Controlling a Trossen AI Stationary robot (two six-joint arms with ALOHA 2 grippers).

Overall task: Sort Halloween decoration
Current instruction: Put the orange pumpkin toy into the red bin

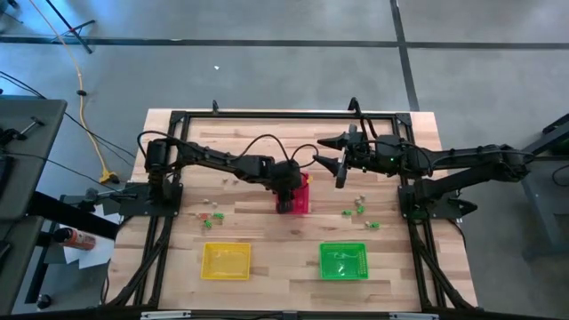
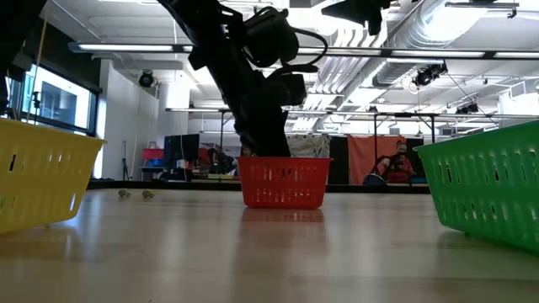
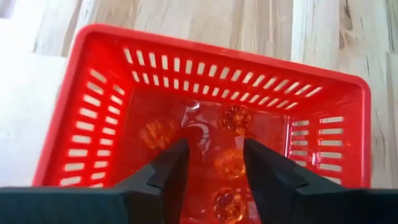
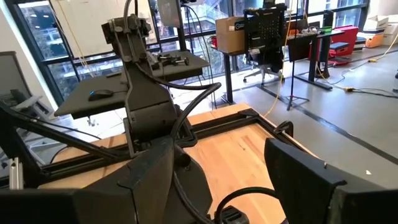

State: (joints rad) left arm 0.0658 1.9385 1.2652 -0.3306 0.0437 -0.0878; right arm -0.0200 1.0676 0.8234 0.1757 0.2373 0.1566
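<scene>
The left gripper hangs over the red basket, fingers spread and empty — orange-red trinkets lie inside. At its one o'clock the right gripper waits, spread wide. No writing is legible.

The wooden table carries 3 mesh baskets. The red basket sits mid-table; the yellow basket and green basket lie nearer the front edge. Tiny trinkets lie scattered either side of the red basket.

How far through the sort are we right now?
Partly done: orange trinkets already lie in the red basket. The left gripper hangs open over it, holding nothing. Loose trinkets remain on the table; the right gripper waits open.
</scene>
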